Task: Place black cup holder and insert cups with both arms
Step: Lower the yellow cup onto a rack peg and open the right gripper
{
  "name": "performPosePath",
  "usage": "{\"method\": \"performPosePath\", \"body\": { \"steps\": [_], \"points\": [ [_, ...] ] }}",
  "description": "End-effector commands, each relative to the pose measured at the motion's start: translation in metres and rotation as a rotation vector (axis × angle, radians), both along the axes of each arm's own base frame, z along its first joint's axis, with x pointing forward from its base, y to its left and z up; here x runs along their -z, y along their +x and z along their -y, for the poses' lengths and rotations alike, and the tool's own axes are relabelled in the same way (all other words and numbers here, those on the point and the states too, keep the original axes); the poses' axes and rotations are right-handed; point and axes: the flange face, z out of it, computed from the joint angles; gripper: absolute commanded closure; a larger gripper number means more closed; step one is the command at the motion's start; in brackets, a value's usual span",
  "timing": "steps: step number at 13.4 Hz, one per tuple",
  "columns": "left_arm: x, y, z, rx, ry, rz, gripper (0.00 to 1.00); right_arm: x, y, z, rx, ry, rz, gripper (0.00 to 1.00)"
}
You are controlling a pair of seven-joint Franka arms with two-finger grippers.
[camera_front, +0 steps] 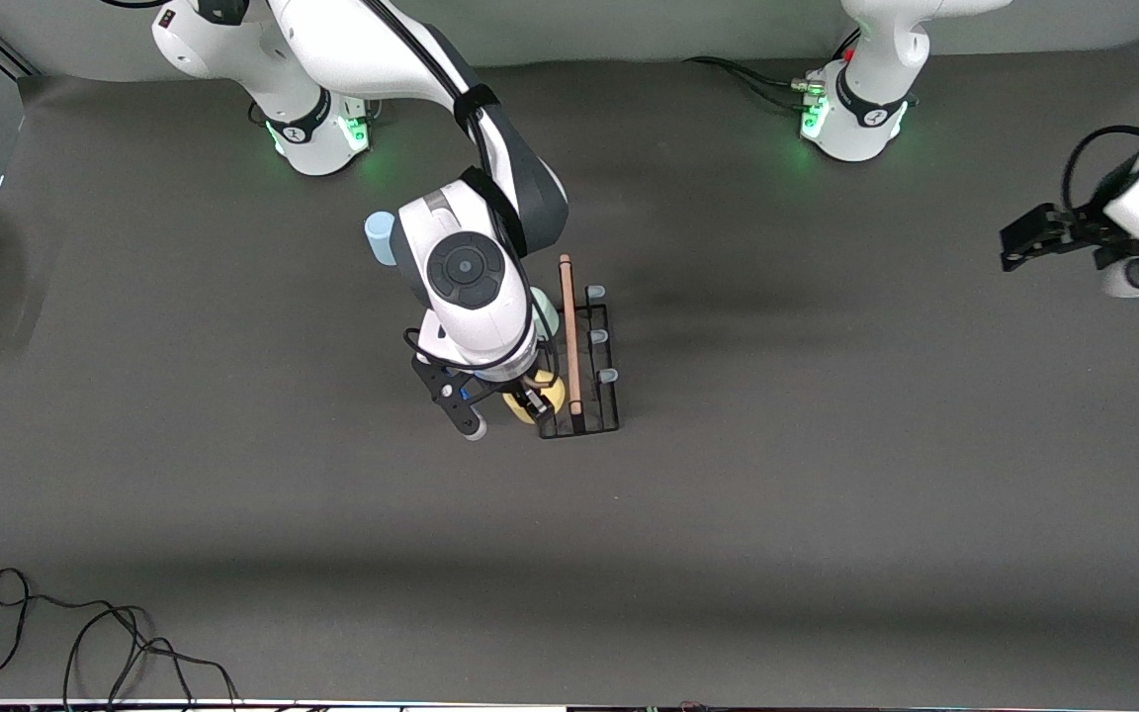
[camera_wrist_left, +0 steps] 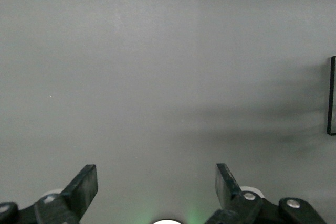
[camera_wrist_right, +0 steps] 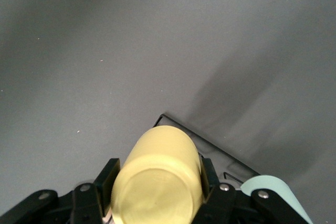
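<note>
the black cup holder (camera_front: 584, 361) stands on the table (camera_front: 827, 494) in the middle, so the job now is putting cups on it. the right gripper (camera_front: 530, 400) is low at the end of the rack nearest the front camera, on the side toward the right arm's end of the table. its fingers are squeezed on the yellow cup (camera_wrist_right: 157, 179), which sits upside down with its flat bottom facing the wrist camera. i think this cup is being set on the nearest peg there. a pale green cup (camera_front: 545, 311) is already on the rack, farther from the front camera. a light blue cup (camera_front: 380, 237) stands on the table beside the right arm. next, i think the right gripper needs to let go gently and lift straight up so the rack does not tip. the rack's long side and its wooden handle (camera_front: 569, 331) run from the robots toward the front camera. the left gripper (camera_wrist_left: 157, 192) waits wide open with nothing in it, over the table's left arm end.
</note>
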Motion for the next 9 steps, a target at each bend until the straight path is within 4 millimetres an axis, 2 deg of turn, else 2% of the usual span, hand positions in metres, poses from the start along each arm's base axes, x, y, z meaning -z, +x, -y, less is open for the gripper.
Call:
{"method": "performPosePath", "body": {
  "steps": [1, 2, 5, 7, 8, 9],
  "points": [
    [0.003, 0.002, -0.003, -0.023, 0.02, -0.002, 0.0, 0.017, -0.005, -0.004, -0.02, -0.002, 0.019, 0.74],
    [0.002, 0.007, -0.008, -0.033, 0.014, 0.012, 0.0, 0.028, -0.009, -0.01, -0.031, -0.01, 0.012, 0.74],
    [-0.001, 0.006, -0.013, -0.043, 0.016, 0.016, 0.0, 0.037, -0.011, -0.015, -0.029, -0.013, 0.013, 0.74],
    [-0.009, 0.007, -0.041, -0.067, -0.001, 0.037, 0.0, 0.055, -0.015, -0.021, -0.039, -0.024, 0.011, 0.74],
    [-0.009, 0.007, -0.043, -0.063, 0.0, 0.036, 0.0, 0.057, -0.016, -0.021, -0.037, -0.024, 0.008, 0.57],
    [-0.011, 0.007, -0.043, -0.067, 0.0, 0.043, 0.0, 0.054, -0.014, -0.019, -0.033, -0.022, 0.01, 0.01]
  ]
}}
